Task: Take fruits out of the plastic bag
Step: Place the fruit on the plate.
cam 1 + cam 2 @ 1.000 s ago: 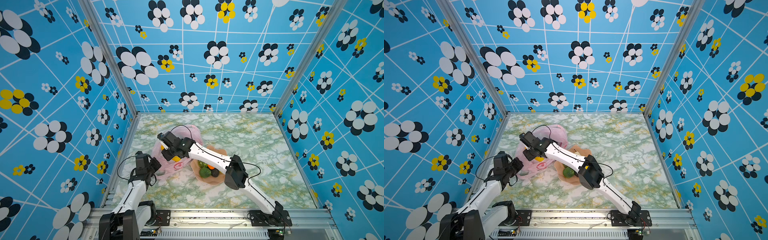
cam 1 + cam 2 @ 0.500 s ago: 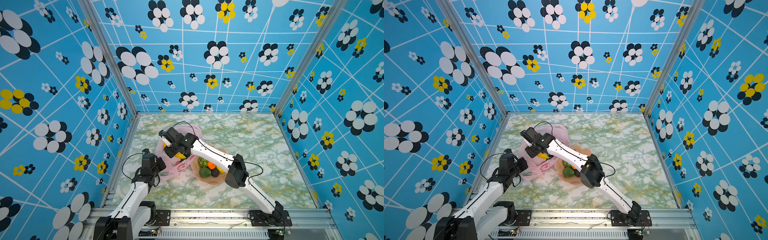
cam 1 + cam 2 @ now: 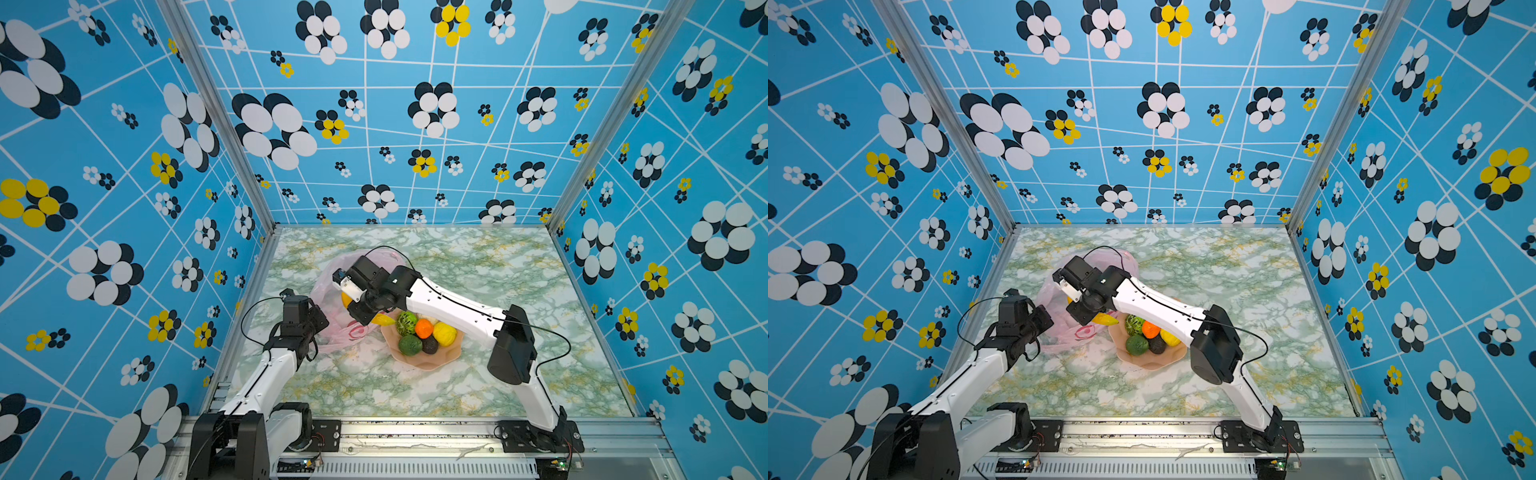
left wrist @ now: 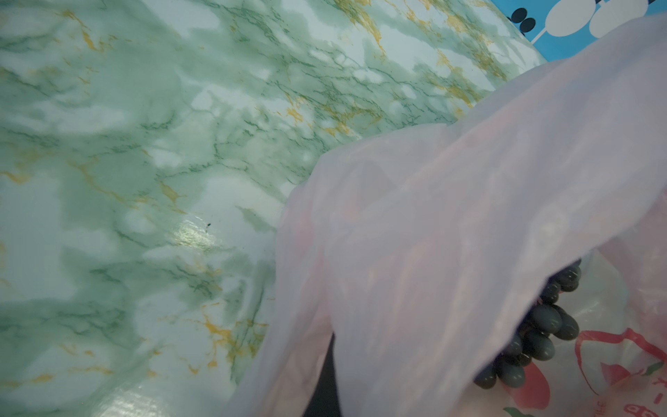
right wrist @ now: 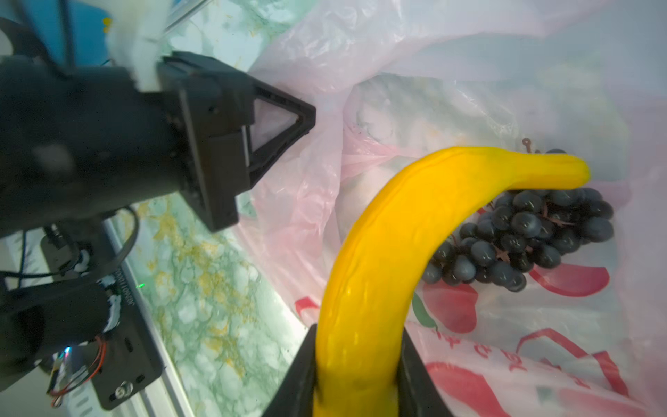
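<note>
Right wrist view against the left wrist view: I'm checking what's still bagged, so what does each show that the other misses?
Only the right wrist view: the banana clamped in the right gripper, and the left gripper shut on the rim of the plastic bag. Only the left wrist view: a loose fold of the bag draped over part of the grape bunch. Both: the bag, the grapes inside it and the marbled table.

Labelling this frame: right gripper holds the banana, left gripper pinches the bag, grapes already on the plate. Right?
No: the grape bunch lies inside the plastic bag, not on the peach plate; the right wrist view shows it. The rest stands.
</note>
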Robot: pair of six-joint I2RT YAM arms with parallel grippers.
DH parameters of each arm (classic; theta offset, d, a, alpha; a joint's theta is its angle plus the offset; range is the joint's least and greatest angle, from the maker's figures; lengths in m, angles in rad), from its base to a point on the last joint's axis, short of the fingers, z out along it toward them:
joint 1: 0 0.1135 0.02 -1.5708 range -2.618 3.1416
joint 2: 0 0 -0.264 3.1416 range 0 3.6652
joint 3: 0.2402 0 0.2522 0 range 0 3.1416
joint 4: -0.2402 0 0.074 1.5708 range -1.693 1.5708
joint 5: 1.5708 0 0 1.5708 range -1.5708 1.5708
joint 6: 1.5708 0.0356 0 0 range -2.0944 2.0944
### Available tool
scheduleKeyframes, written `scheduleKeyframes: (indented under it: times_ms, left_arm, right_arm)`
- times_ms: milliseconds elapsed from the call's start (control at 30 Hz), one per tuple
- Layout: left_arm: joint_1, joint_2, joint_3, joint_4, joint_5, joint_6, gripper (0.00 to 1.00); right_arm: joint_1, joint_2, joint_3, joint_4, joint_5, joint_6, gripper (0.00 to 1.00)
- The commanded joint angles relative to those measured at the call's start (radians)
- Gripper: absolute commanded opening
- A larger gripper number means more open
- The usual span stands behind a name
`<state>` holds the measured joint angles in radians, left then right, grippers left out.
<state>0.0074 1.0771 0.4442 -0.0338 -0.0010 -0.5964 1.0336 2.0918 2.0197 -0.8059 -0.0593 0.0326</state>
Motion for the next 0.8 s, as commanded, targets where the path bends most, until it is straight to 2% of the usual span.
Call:
scheduleKeyframes:
  times_ms: [0, 300, 767]
  left_arm:
    - [0.028, 0.007, -0.013, 0.013, -0.011, 0.021, 0.00]
    - [0.046, 0.026, -0.035, 0.050, 0.020, 0.017, 0.00]
    - [0.049, 0.046, -0.044, 0.077, 0.039, 0.016, 0.00]
  right_arm:
    - [0.008, -0.116, -0.118, 0.039, -0.007, -0.056, 0.26]
    - [0.008, -0.370, -0.473, 0.084, -0.009, -0.121, 0.26]
    - [0.011, -0.577, -0.811, 0.161, -0.056, -0.186, 0.25]
